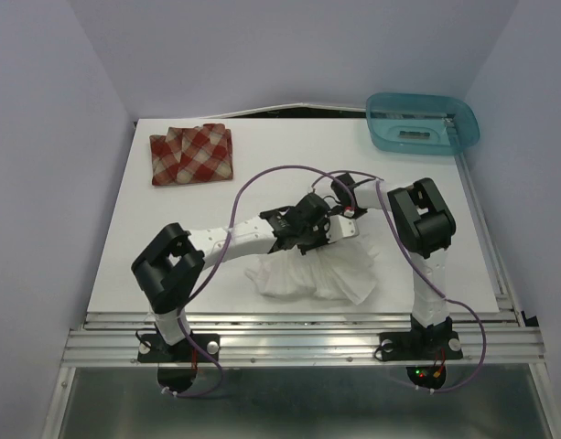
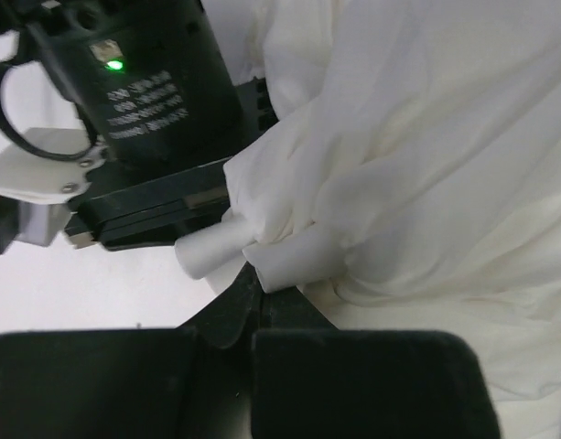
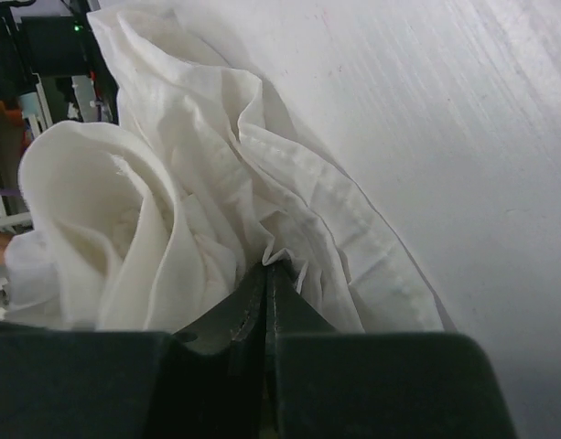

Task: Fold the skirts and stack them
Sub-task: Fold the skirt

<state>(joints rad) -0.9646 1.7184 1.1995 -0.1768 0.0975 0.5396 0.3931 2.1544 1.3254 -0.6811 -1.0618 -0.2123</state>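
Clamping left gripper [image 2: 251, 279] and right gripper [image 3: 266, 270] on white skirt [image 1: 317, 273], centre of frame.
Jaws fully closed on bunched cloth, side by side, probably to lift and spread it for folding. Plaid skirt [image 1: 191, 155] lies folded upper left, teal basket [image 1: 422, 123] upper right; neither in the way.
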